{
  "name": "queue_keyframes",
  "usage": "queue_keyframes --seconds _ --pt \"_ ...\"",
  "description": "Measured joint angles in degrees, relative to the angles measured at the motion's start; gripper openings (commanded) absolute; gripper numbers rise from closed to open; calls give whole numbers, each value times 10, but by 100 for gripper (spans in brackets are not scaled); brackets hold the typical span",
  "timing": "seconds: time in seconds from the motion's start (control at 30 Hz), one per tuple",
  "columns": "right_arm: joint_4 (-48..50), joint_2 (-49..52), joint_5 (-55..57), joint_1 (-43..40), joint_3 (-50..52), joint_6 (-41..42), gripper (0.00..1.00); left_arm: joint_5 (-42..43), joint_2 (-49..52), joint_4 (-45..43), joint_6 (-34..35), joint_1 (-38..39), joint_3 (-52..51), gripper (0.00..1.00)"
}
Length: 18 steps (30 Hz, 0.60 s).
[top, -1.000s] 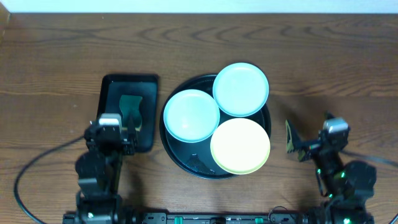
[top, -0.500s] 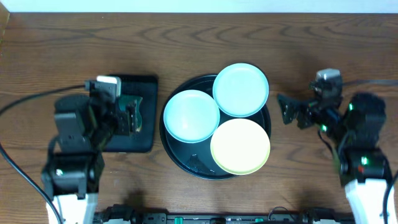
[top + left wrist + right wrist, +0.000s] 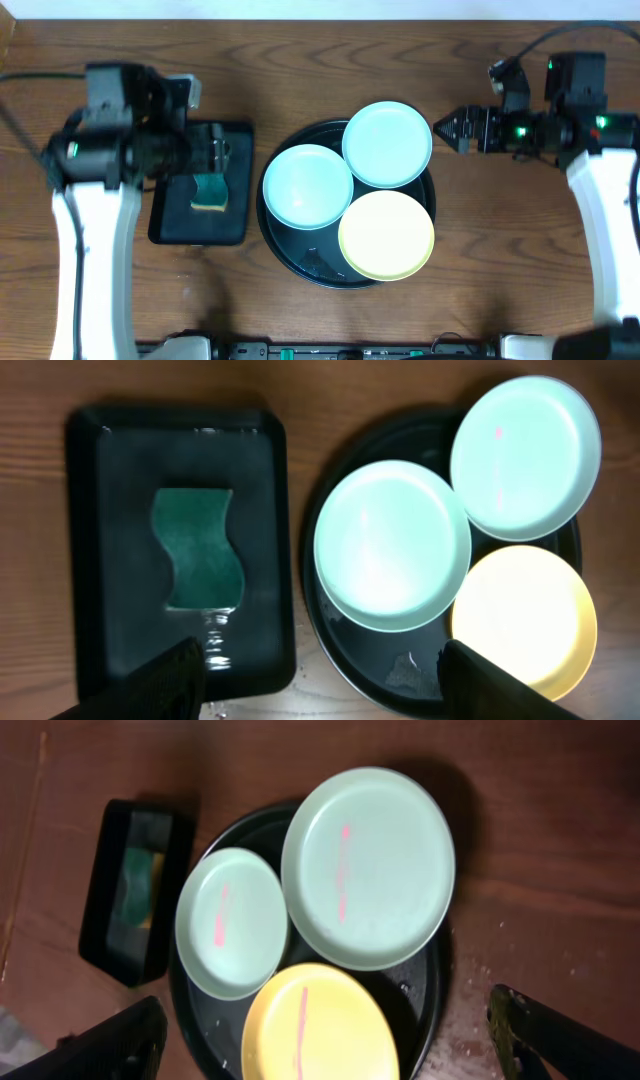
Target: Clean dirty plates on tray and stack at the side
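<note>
While all three plates sit on the tray (image 3: 290,250), none stacked aside yet, the back plate (image 3: 387,143) is the one that matters. It rides over the rim on the right, and its edge meets the left plate (image 3: 308,186) and the yellow plate (image 3: 386,235). Pink streaks show on each in the right wrist view.

The right claw (image 3: 452,130) hangs just beside that back plate, on its right and pointing at it. Its fingers are spread wide and hold nothing. The left claw (image 3: 318,655) is over the small tray (image 3: 235,225), apart from the plates, likewise spread and empty. The sponge (image 3: 209,191) lies just by it.

From where I stand, the right arm looks placed for the plate and the left for the sponge.
</note>
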State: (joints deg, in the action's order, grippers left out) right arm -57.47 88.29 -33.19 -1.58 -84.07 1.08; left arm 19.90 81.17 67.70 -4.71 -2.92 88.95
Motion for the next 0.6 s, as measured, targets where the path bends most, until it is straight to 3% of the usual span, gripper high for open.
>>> queue_keyframes --seconds 0.23,0.33,0.47,0.6 --pt "44 56 -2 0 -17 -5 99 12 105 0 2 0 6 75" --pt "55 64 -16 7 -17 -1 84 12 128 -1 2 0 6 75" --pt "58 83 -3 59 -18 24 77 12 151 -9 3 0 6 75" --pt "67 116 43 135 -18 71 62 7 160 -11 14 0 6 75"
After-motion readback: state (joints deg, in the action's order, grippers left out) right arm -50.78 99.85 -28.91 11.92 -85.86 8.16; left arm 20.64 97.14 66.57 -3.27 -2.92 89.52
